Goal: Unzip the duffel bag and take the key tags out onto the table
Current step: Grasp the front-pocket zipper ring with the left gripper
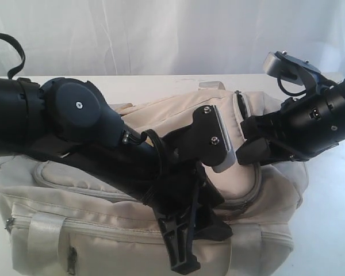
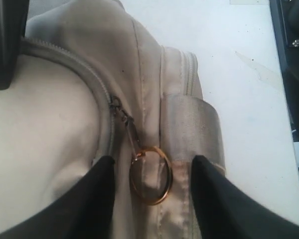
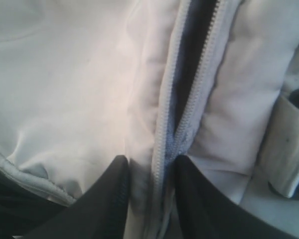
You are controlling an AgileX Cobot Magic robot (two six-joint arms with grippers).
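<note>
The cream duffel bag [image 1: 144,121] lies on the white table [image 1: 333,230], filling most of the exterior view. My left gripper [image 2: 153,159] is open, its black fingers [image 2: 102,194] on either side of a gold ring [image 2: 150,175] that hangs from the grey zipper pull [image 2: 124,122]. Neither finger touches the ring. My right gripper [image 3: 150,160] is shut on a fold of the bag's fabric and zipper tape. Beyond that grip the zipper [image 3: 207,74] is parted, showing dark lining [image 3: 194,45]. The key tags are hidden.
A shiny webbing strap [image 2: 194,124] crosses the bag's end beside the ring. Another strap [image 1: 43,233] runs down the front by a side-pocket zipper [image 1: 103,233]. The left arm [image 1: 75,126] lies across the bag. Bare table [image 2: 239,74] shows past the bag's end.
</note>
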